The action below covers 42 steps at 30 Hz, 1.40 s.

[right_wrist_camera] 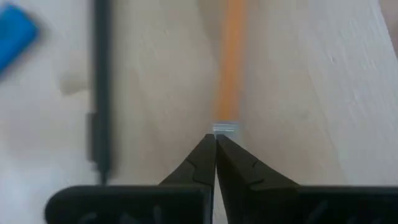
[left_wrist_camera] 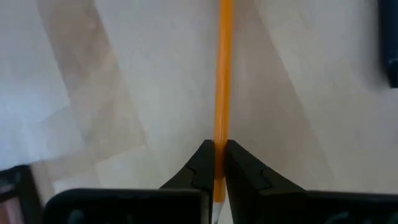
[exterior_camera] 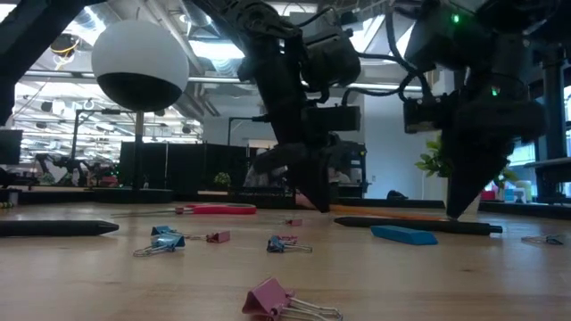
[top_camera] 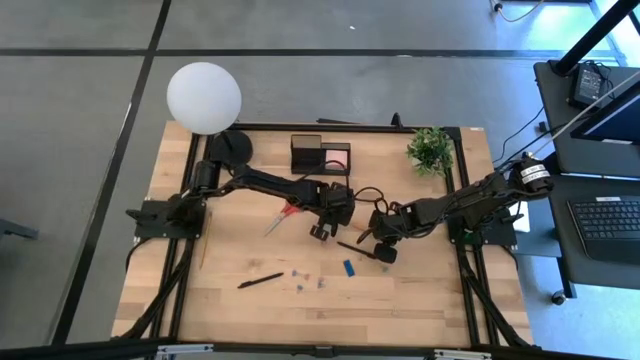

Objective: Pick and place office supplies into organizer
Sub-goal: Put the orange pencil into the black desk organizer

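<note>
Both grippers down at the pencil, mid-table.
Left gripper [left_wrist_camera: 219,163] pinches the pencil [left_wrist_camera: 222,74]; right gripper [right_wrist_camera: 215,148] is closed, empty, at its end. Organizer [top_camera: 320,155] holds a pink pad [top_camera: 338,158].

Orange pencil [left_wrist_camera: 223,74]; blue block [right_wrist_camera: 13,34]; red-handled scissors [top_camera: 283,214]; black fingers [left_wrist_camera: 200,163].

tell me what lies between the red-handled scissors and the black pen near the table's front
In the high view, only bare wooden table lies between the red-handled scissors and the black pen; the small clips sit off to the pen's right.
</note>
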Tool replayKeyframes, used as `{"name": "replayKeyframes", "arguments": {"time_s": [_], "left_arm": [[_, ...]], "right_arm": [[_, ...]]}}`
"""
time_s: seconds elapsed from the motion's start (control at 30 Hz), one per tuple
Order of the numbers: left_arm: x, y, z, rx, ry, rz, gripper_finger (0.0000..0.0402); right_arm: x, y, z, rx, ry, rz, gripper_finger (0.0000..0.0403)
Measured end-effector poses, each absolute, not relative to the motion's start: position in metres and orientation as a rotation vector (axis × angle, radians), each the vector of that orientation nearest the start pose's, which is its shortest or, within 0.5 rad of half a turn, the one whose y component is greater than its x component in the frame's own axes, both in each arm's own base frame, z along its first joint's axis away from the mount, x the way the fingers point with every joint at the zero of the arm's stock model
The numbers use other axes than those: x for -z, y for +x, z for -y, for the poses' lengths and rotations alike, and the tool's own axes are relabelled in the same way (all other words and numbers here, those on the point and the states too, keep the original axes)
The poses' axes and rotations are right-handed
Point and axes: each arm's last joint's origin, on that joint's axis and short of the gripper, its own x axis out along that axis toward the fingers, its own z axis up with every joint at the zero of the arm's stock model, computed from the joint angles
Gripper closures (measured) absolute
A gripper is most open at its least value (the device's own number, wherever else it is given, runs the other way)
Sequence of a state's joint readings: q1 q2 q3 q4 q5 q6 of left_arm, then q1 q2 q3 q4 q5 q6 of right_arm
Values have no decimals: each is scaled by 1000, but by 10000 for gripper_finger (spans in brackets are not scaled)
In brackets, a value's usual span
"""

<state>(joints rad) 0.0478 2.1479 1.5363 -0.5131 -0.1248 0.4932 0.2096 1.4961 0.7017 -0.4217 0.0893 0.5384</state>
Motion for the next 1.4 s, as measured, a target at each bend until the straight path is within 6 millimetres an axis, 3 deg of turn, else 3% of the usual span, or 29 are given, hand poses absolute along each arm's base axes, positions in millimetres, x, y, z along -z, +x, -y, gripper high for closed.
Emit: {"name": "replayKeyframes", "arguments": {"time_s": [0.3,0.47,0.6,0.77,1.07,1.2,1.4], "left_arm": [[-149,438,-40,87,429,-1166,388],[-159,433,-47,71,407,-1178,388],[-184,428,-53,64,360,-1113,389],[-231,413,-73,-19,318,-1004,389],[-315,358,-124,-146,147,-745,389],[-329,335,-133,-119,82,-586,390],[-328,311,-128,-62,55,-381,390]], "right_arm": [[-197,249,-50,157,212,-1077,384],[-222,243,-47,196,185,-1034,346],[-235,234,-43,273,172,-988,294],[-253,220,-36,391,205,-889,240],[-302,197,-27,443,215,-509,208],[-315,199,-25,482,111,-390,208],[-316,214,-21,514,-32,-284,208]]}}
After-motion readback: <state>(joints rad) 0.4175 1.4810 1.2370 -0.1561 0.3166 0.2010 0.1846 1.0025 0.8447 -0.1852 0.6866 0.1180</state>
